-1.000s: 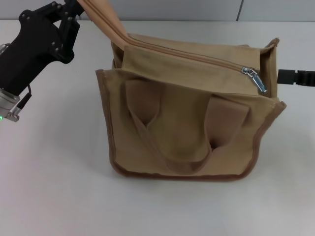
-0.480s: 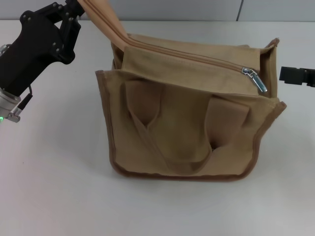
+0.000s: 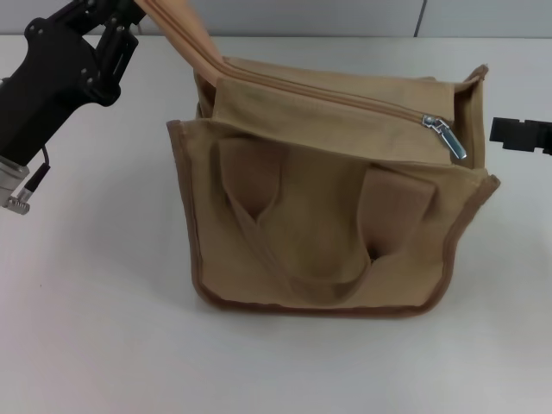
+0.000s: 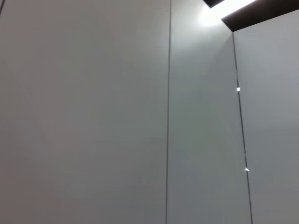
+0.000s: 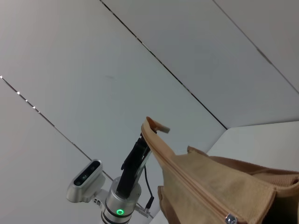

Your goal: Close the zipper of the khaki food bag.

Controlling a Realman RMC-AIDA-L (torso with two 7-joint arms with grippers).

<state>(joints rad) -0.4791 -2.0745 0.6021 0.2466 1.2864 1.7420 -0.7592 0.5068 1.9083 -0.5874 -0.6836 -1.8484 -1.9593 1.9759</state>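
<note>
The khaki food bag (image 3: 328, 216) stands on the white table, its two strap handles hanging down the front. The zipper (image 3: 328, 93) runs along its top. The silver slider (image 3: 444, 136) sits at the bag's right end, pull tab hanging down. My left gripper (image 3: 134, 10) is at the top left, shut on the zipper tape's free end, and holds it raised above the bag's left corner. The right wrist view shows the bag (image 5: 224, 186), the slider (image 5: 229, 218) and that left gripper (image 5: 142, 140). My right gripper (image 3: 520, 134) is just right of the bag, apart from it.
The white table (image 3: 86, 328) spreads around the bag. A grey panelled wall (image 3: 345, 17) stands behind it. The left wrist view shows only wall panels (image 4: 93, 116).
My right gripper has opened wide, staying in place to the right of the bag. My left arm has shifted slightly left, still holding the tape end.
</note>
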